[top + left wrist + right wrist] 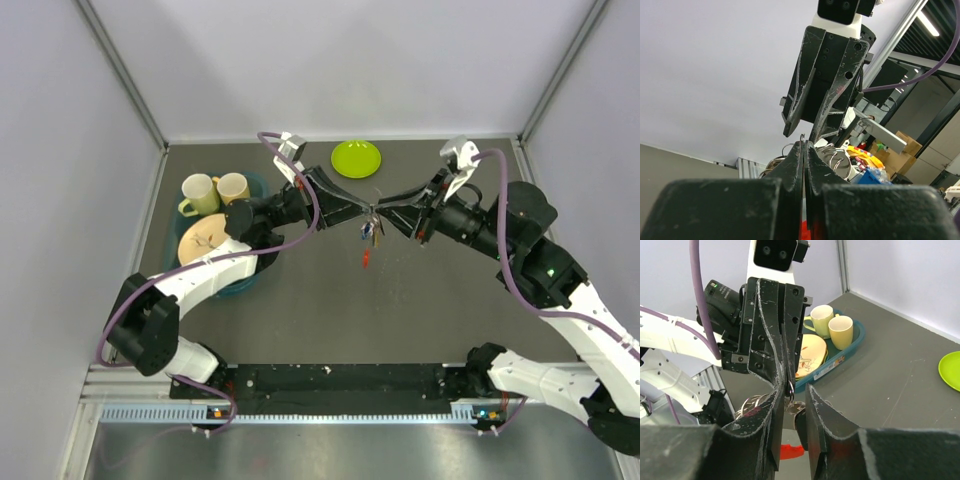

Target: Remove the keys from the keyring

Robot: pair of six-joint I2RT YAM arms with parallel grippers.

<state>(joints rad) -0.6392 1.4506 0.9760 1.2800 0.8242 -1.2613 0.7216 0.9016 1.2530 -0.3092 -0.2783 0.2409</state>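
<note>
Keyring [803, 138] wire is the point of contest: the left gripper [804, 151] has its fingers [790, 167] pressed together on a thin edge of it, so only a sliver of silver loop pokes out above the tips. Facing it tip to tip, the right gripper [793, 401] shows a gap between its fingers [774, 415]; the ring and bunched key heads sit in that gap, but I cannot tell whether the pads bite on anything. My reading is that one side serves as a vice while the other is placed to work a key round the coil, which would explain why they meet nose to nose in the air and not down on the bench [300, 320]. Below the meeting point the keys [373, 236] dangle above the middle of the bench, somewhat toward its far edge, with a red key [367, 258] lowest, though I cannot make out whether it hangs from the ring. Hanging like that probably keeps them apart and reachable. Further out, a lime-green dish [356, 157] lies at the middle of the far edge, perhaps meant to receive freed keys. By the left edge, near the far left corner, a teal tray [837, 360] holds two cups [200, 192] and a plate [205, 240], seemingly parked out of the way. A white label shows on the tray's side, but no legible writing; the plate bears only a dark sketchy motif
</note>
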